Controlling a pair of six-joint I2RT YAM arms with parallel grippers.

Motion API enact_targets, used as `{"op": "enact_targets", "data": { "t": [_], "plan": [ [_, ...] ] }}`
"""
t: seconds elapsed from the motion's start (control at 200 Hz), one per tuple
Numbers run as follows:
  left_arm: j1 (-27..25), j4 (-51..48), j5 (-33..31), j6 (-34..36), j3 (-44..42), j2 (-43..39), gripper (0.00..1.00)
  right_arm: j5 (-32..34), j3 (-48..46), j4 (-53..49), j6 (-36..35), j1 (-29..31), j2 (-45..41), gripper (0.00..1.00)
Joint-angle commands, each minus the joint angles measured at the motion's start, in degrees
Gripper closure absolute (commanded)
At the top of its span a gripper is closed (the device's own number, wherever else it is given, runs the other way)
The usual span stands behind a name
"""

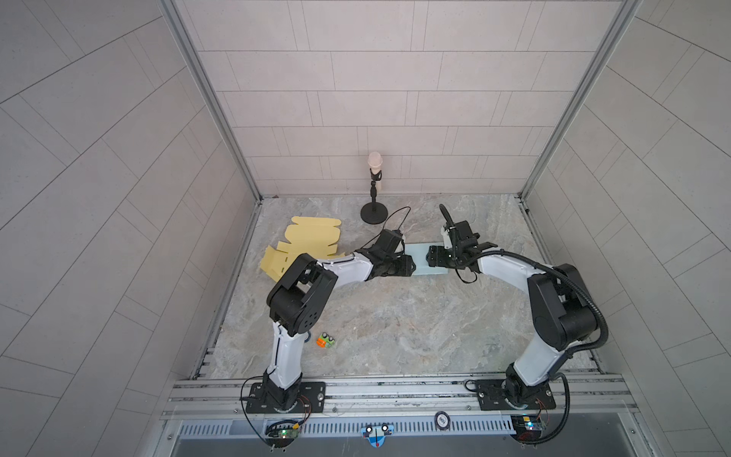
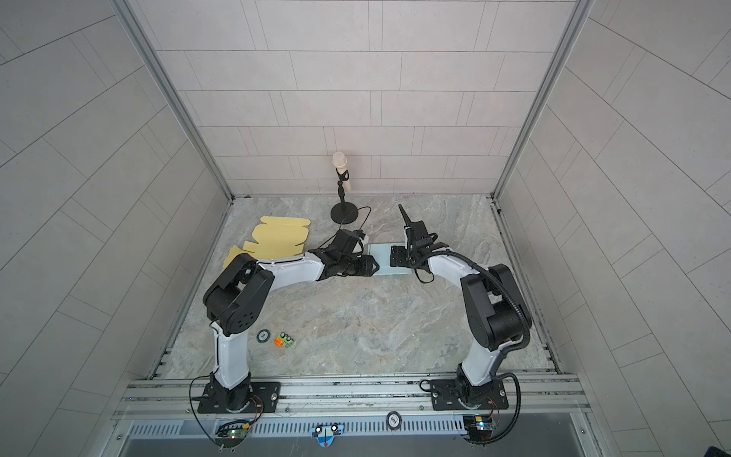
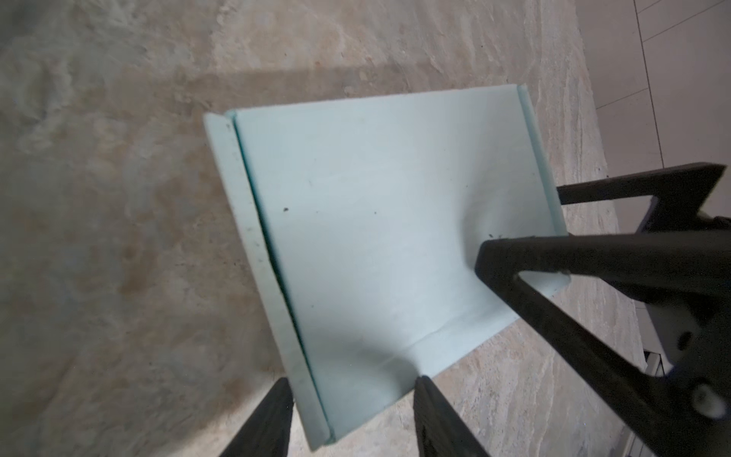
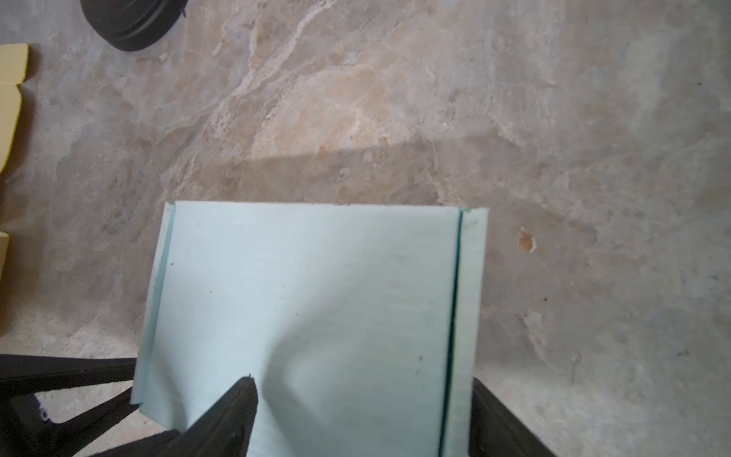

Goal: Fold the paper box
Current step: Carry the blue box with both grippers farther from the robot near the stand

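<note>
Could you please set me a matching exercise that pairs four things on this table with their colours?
Things:
1. paper box
2. flat cardboard sheets
3. microphone stand base
4. small gadget at the front left

Colours:
A. black
B. orange and green
C. pale blue
D. yellow

Pairs: 1-C; 2-D; 3-A; 4-B

Tabletop: grey-beige marbled stone-look tabletop (image 1: 395, 316), enclosed by pale tiled walls.
Box: flat pale blue paper box (image 1: 418, 253) lying between the two arms.
Left gripper: black left gripper (image 1: 412, 268) at the box's left end.
Right gripper: black right gripper (image 1: 428, 258) over the box, facing the left one.
Sheets: yellow die-cut cardboard sheets (image 1: 312, 237), flat, partly hidden by the left arm.
Microphone: cream microphone on black round-base stand (image 1: 374, 186), upright near the back wall.
Small item: green-and-orange small object (image 1: 326, 340), details unclear.
</note>
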Motion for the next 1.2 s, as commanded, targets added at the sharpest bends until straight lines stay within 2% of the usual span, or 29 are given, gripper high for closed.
{"op": "enact_targets", "data": {
  "t": [0.0, 0.41, 0.671, 0.956, 1.141, 1.196],
  "plan": [
    [-0.3, 2.8, 2.7, 0.2, 6.0, 2.3, 0.48, -6.6, 4.3, 0.5, -1.0, 0.7, 3.4, 0.18],
    [2.9, -2.7, 2.7, 0.5, 22.6, 11.9, 0.48, -8.5, 24.3, -5.5, -3.0, -1.3, 18.8, 0.19],
    [4.8, -5.0, 2.7, 0.6, 30.8, 17.3, 0.48, -8.9, 32.1, -8.7, -3.6, -2.6, 24.5, 0.2],
    [5.4, -4.2, 3.0, -0.3, 32.6, 20.0, 0.47, -8.4, 32.2, -8.7, -3.7, -3.2, 26.3, 0.2],
    [6.1, -1.4, 3.8, -1.9, 29.5, 19.1, 0.39, -7.2, 30.9, -8.4, -3.7, -4.3, 25.0, 0.18],
    [6.4, -0.9, 3.7, -1.9, 28.4, 18.3, 0.36, -6.5, 30.9, -8.7, -3.9, -4.7, 24.5, 0.13]
  ]
}}
